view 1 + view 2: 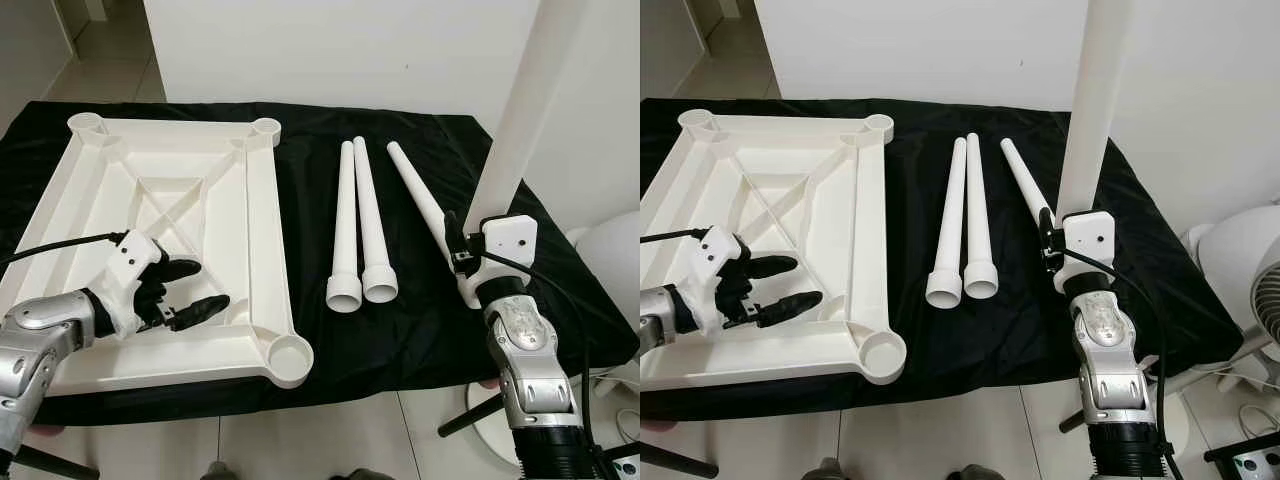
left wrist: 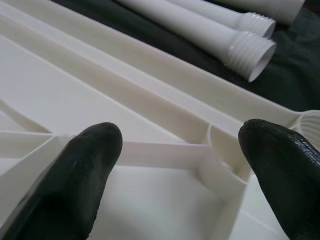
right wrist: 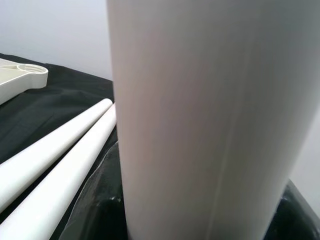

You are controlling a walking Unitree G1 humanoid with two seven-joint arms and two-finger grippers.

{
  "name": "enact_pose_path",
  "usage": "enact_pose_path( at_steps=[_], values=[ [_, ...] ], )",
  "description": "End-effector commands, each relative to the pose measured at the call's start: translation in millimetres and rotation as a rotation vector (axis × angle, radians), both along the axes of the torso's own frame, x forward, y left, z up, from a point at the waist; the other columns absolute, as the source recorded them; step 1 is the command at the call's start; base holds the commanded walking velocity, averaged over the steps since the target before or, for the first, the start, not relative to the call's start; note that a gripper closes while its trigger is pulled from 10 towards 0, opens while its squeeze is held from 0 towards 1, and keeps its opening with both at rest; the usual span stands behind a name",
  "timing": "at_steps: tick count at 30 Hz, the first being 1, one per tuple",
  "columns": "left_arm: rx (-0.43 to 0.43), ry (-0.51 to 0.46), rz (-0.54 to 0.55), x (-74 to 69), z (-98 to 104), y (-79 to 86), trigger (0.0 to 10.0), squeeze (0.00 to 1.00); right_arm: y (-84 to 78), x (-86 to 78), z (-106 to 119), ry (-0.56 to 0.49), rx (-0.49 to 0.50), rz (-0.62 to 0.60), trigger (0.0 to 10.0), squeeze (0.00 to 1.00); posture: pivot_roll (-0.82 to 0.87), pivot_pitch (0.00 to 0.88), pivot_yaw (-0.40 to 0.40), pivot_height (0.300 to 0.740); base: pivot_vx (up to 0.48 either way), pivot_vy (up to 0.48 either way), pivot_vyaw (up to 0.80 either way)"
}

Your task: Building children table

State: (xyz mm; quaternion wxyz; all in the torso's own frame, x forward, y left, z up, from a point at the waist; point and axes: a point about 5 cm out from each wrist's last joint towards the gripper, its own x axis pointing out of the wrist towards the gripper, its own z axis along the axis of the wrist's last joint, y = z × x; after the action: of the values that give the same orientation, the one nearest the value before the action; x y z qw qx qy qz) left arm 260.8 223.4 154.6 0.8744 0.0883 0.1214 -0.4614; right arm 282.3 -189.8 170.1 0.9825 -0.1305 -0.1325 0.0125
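Right tool [image 1: 1052,238] grips one white leg [image 1: 1090,110] upright, at 3 o'clock.
Left tool [image 1: 195,288] spread open over upturned white table panel [image 1: 262,230] at 9 o'clock; three legs [image 1: 360,220] lie centre on black cloth [image 1: 400,330].

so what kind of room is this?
Probably a home room used for furniture assembly: pale floor tiles, a white wall, a fan, and a black cloth carrying the upturned tabletop and loose legs.

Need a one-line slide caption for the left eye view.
Right gripper holds one table leg upright; left gripper hovers open over the upturned tabletop.
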Motion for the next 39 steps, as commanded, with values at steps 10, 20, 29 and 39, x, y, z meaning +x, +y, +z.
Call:
enact_pose_path(
  at_steps=[10, 20, 29, 39],
  values=[
    [0.09, 0.153, -0.241, -29.0, -24.2, -10.5, 10.0, 0.0, -1.1, 1.7, -1.9, 0.015, -0.015, 0.008, 10.0, 0.0, 0.1, 0.0, -0.089, 0.74, 0.0, 0.0, 0.0],
    [0.175, 0.133, -0.167, -14.5, -35.5, -16.2, 10.0, 0.0, 0.5, 1.5, -2.2, 0.016, -0.018, 0.014, 10.0, 0.0, 0.09, 0.0, -0.085, 0.74, 0.0, 0.0, 0.0],
    [0.218, 0.073, -0.057, 11.1, -46.4, -33.8, 10.0, 0.0, 1.1, -0.2, -2.5, 0.013, -0.014, 0.007, 10.0, 0.0, 0.08, 0.0, -0.072, 0.74, 0.0, 0.0, 0.0],
    [0.153, 0.045, 0.002, 24.5, -47.2, -61.2, 10.0, 0.0, 2.2, -0.6, -4.8, 0.017, -0.008, 0.001, 10.0, 0.0, 0.09, 0.0, -0.065, 0.74, 0.0, 0.0, 0.0]
  ],
)
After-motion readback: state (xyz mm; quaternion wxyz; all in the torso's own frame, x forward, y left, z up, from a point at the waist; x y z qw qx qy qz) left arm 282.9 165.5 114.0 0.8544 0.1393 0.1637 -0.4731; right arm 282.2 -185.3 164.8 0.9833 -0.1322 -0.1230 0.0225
